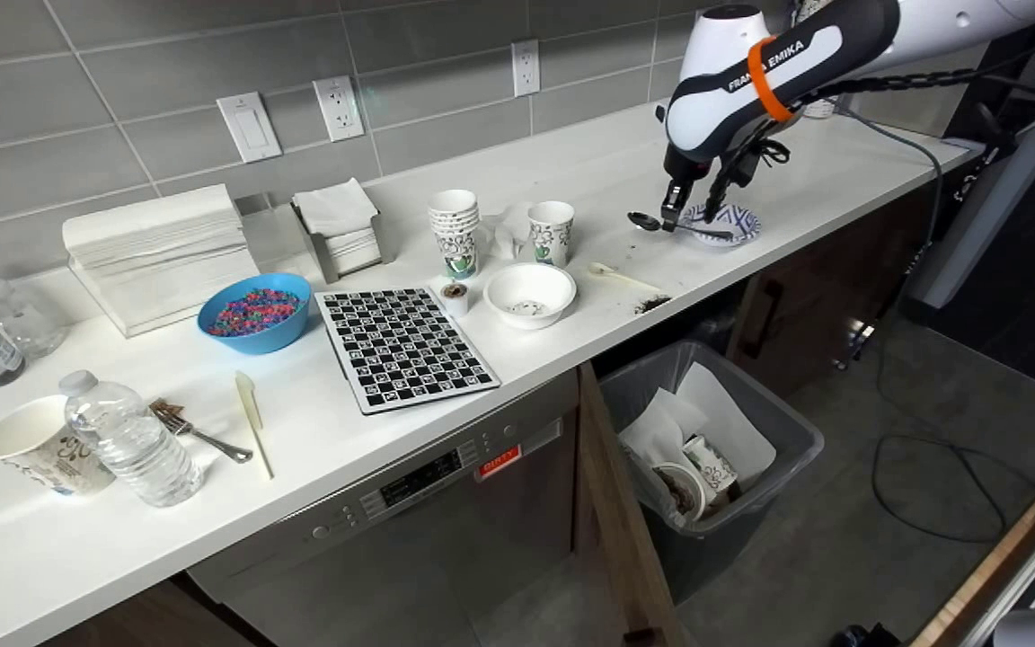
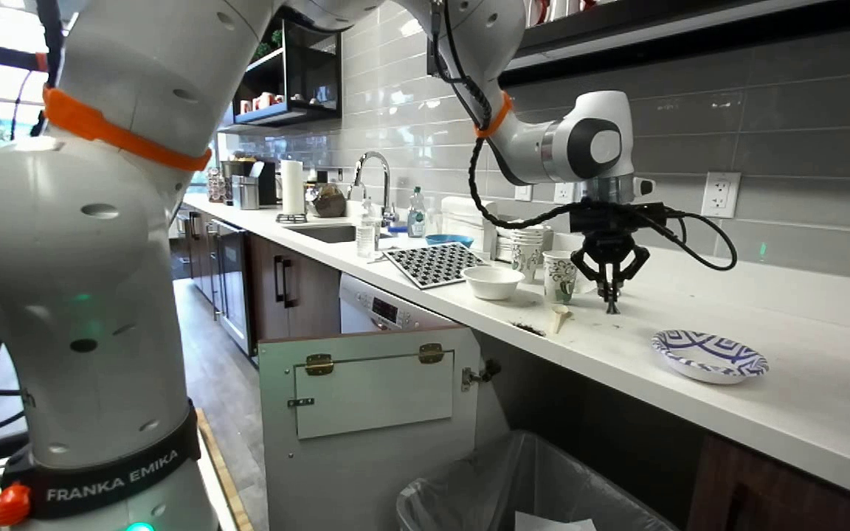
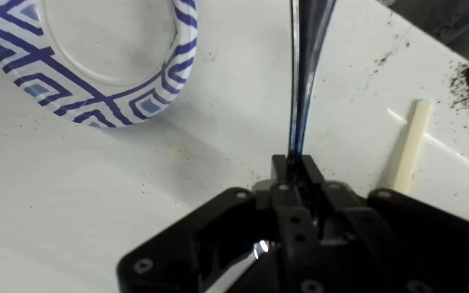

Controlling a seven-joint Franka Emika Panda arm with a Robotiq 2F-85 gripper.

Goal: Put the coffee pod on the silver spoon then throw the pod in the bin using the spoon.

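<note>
The silver spoon [image 1: 643, 221] is held level above the counter in an exterior view, its bowl toward the cups and its handle toward the patterned bowl. My gripper [image 1: 668, 225] is shut on its handle. In the wrist view the fingertips [image 3: 296, 167] pinch the spoon handle [image 3: 305, 73], which runs to the top edge. My gripper also shows in an exterior view [image 2: 612, 299], the spoon nearly end-on there. The coffee pod [image 1: 455, 298], white with a brown top, stands between the checkered board and white bowl, away from my gripper. The bin [image 1: 774, 485] stands below the counter; it also shows in an exterior view [image 2: 454, 490].
A blue-and-white bowl [image 2: 750, 363] stands near my gripper. A pale wooden spoon [image 1: 630, 277] and dark grounds [image 1: 652, 305] lie near the front edge. The white bowl [image 1: 553, 305], a paper cup [image 1: 551, 234] and the stacked cups [image 1: 456, 238] stand around the pod. The cabinet door [image 2: 366, 457] is open.
</note>
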